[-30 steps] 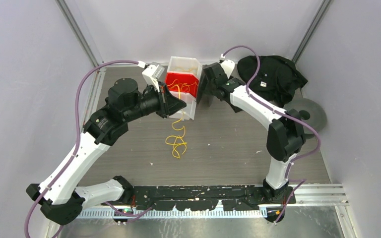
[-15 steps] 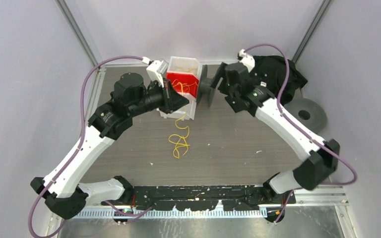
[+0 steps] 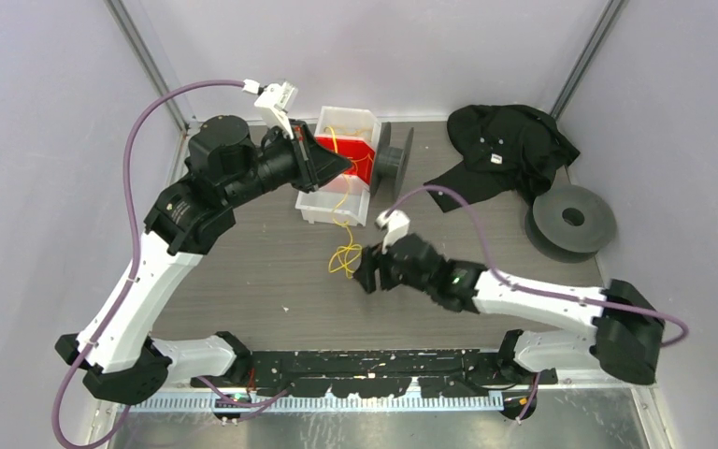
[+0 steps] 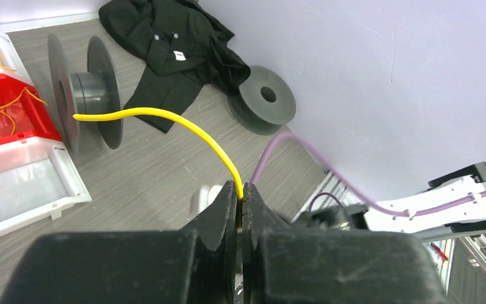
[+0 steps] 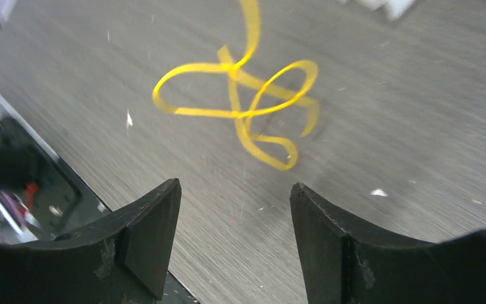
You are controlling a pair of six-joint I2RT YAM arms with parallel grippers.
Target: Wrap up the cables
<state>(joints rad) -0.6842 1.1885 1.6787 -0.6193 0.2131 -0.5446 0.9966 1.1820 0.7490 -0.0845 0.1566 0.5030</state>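
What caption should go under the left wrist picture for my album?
Left fingers pinch a yellow cable arching toward the upright grey spool.

We count two white-and-black robot arms (image 3: 164,271), each ending in one black two-finger claw: a left claw (image 4: 240,190) and a right claw (image 5: 235,190). Two thick purple hoses (image 3: 134,159) trail from them. On the grey wood-grain desk (image 3: 262,271) we count two dark grey round spools, one upright spool (image 3: 393,157), one flat spool (image 3: 570,221); one crumpled black cloth (image 3: 505,145); two white plastic bins (image 3: 332,213) with one red tray (image 4: 12,130) between them. One thin yellow cable (image 4: 164,117) shows outside the tray; the orange-yellow strands (image 4: 0,111) in the tray we cannot count.
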